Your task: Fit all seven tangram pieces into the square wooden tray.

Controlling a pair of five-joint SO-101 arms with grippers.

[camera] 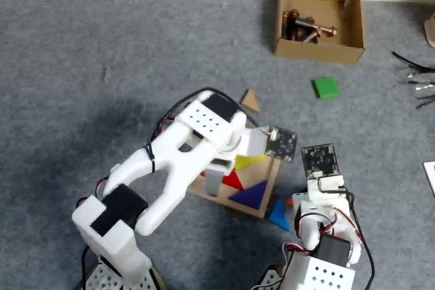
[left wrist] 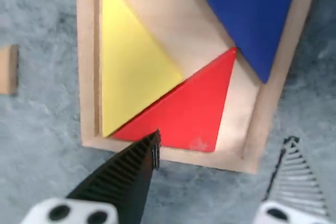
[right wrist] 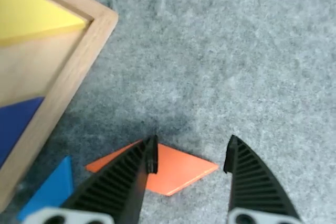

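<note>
- Right gripper [right wrist: 191, 148]: jaws wide, empty, straddling the orange piece [right wrist: 173, 171] on the carpet, apparently lined up for a pick.
- Left gripper [left wrist: 223, 139]: jaws wide, empty, above the wooden tray [left wrist: 86, 77] rim, likely to tend seated pieces.
- In tray, 3: yellow triangle [left wrist: 131, 61], red triangle [left wrist: 189, 108], dark blue triangle [left wrist: 252, 19].
- Outside tray, 4: orange piece; light blue triangle [camera: 277, 215] just beside the tray; tan triangle [camera: 250, 101] near; green square [camera: 325, 87] well apart.

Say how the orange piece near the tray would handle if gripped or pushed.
The orange piece looks thin, flat and rigid, so it probably won't bend, roll or tip. Lying flush on the grey mat, its low edges may be hard to pinch.
</note>
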